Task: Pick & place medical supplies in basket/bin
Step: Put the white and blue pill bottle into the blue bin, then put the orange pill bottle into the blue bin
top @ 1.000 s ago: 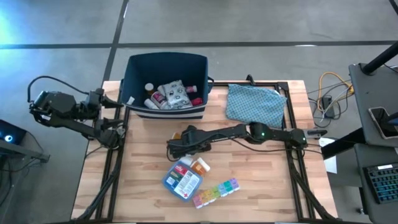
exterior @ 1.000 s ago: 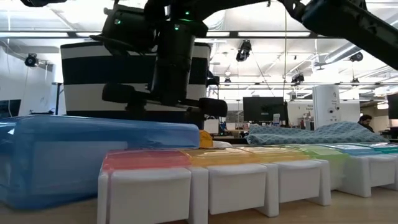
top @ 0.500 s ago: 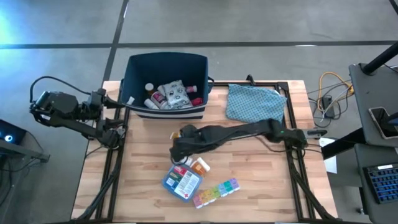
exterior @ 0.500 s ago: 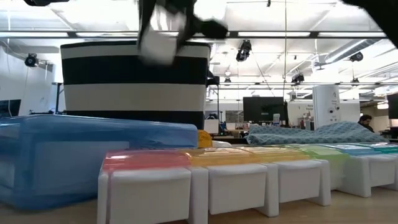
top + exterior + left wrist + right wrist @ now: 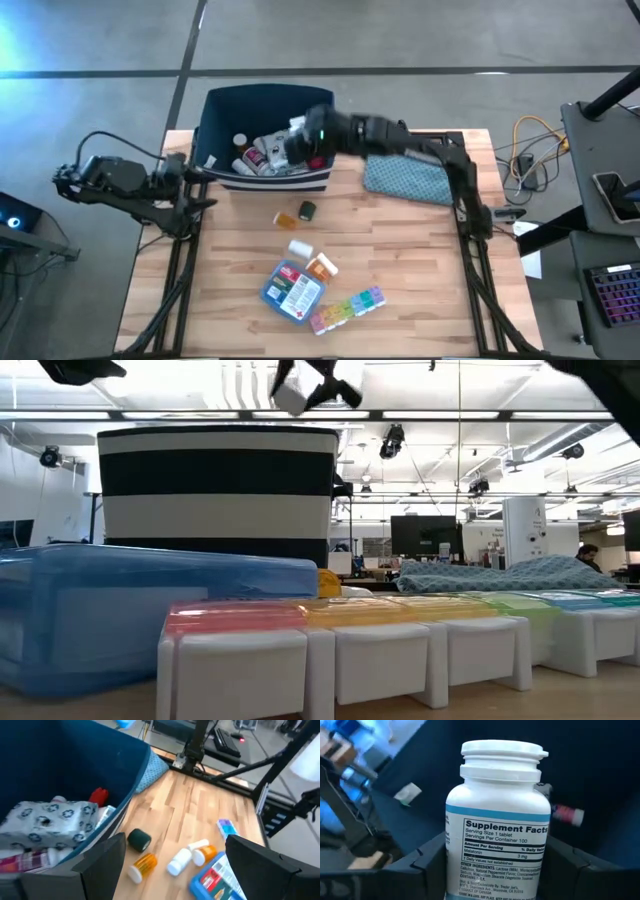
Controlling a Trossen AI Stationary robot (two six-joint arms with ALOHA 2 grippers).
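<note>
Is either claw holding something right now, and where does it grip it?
The right claw holds a white supplement bottle by its lower body, above the bin. The left claw holds nothing.

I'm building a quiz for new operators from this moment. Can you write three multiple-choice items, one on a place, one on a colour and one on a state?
1. Where is the right gripper?
A. Over the bin
B. Over the pill organizer
C. Parked off the table

2. What colour is the bottle in the right gripper?
A. Orange
B. White
C. Green

3. What is the state of the left gripper?
A. Shut on a tube
B. Open and empty
C. Shut on the cloth pouch

Answers:
1 A: the high view shows it above the navy bin, far from the pill organizer.
2 B: the right wrist view shows a white bottle between its fingers.
3 B: the left wrist view shows its fingers wide apart with nothing between them, beside the bin at the table's left edge.
</note>
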